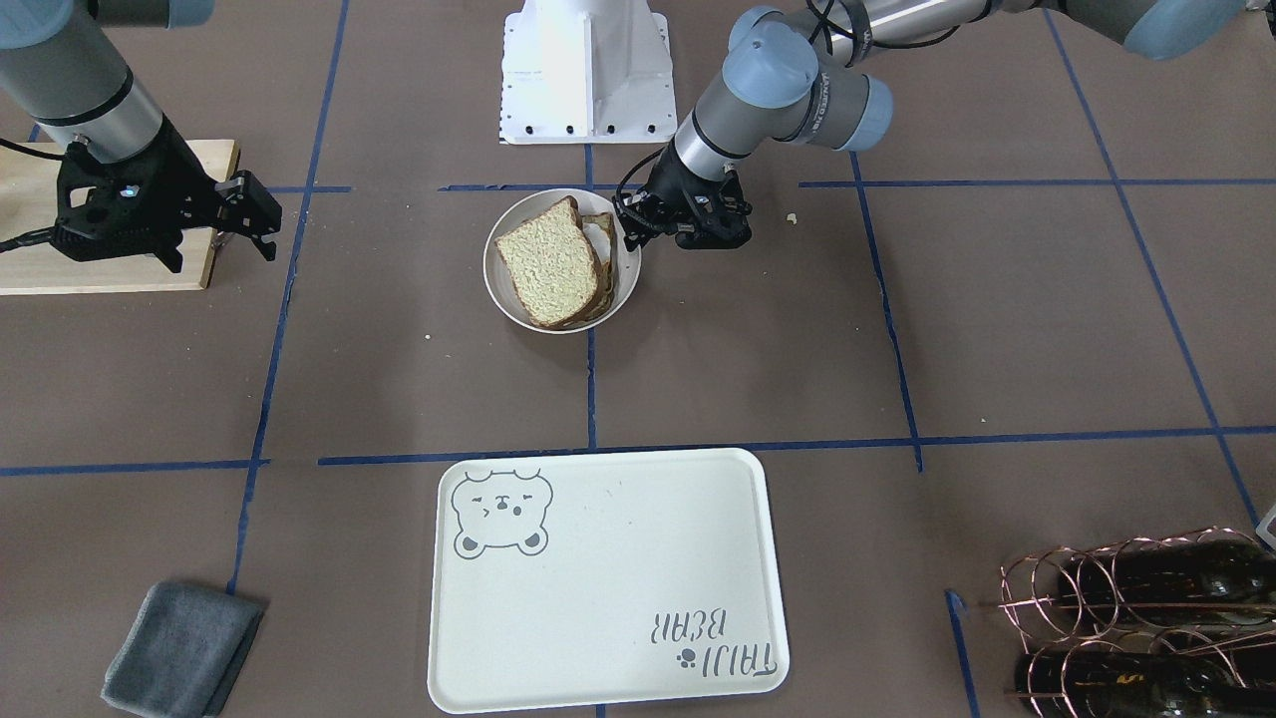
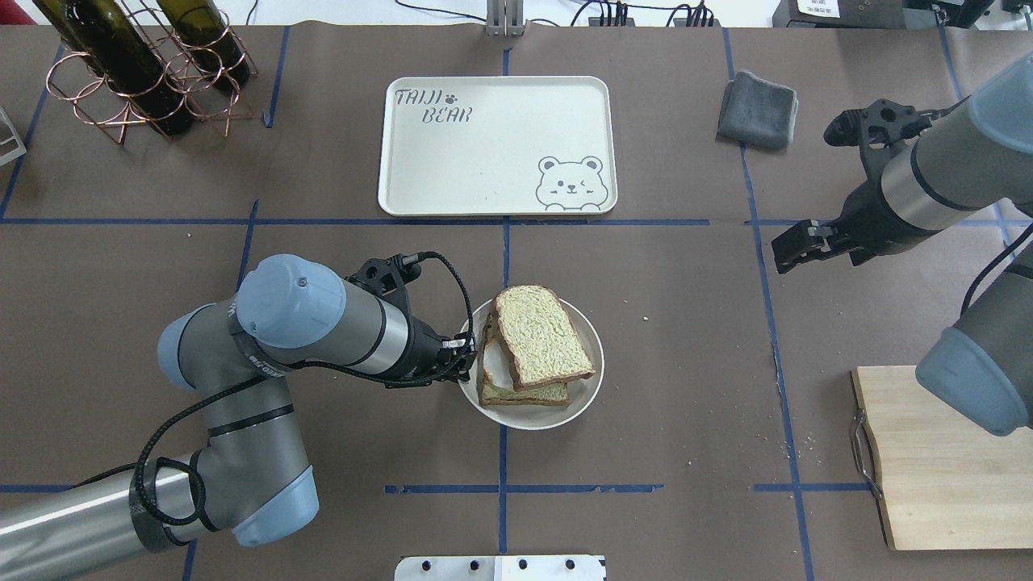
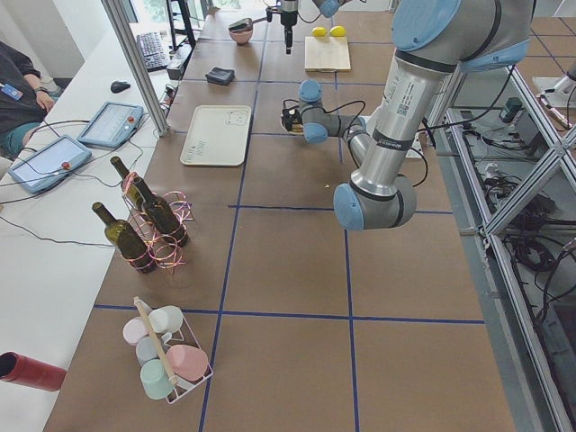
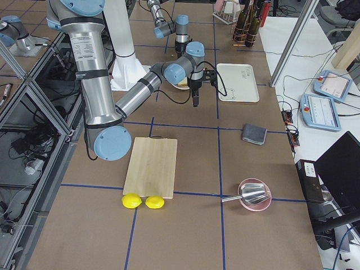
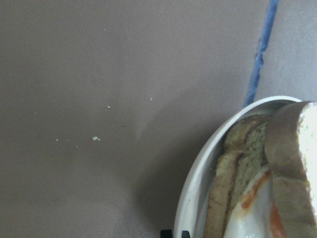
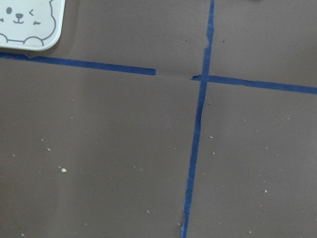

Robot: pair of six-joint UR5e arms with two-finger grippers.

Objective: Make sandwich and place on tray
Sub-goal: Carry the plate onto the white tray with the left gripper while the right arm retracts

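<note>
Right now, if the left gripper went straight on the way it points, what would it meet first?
Most likely the near rim of the plate, which the left gripper sits at; just beyond lies the sandwich. Whether the tips touch the rim is unclear.

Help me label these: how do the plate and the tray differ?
The plate is round and small; the tray is rectangular and larger. The plate holds the sandwich; the tray holds nothing and bears a bear drawing. Both are whitish.
</note>
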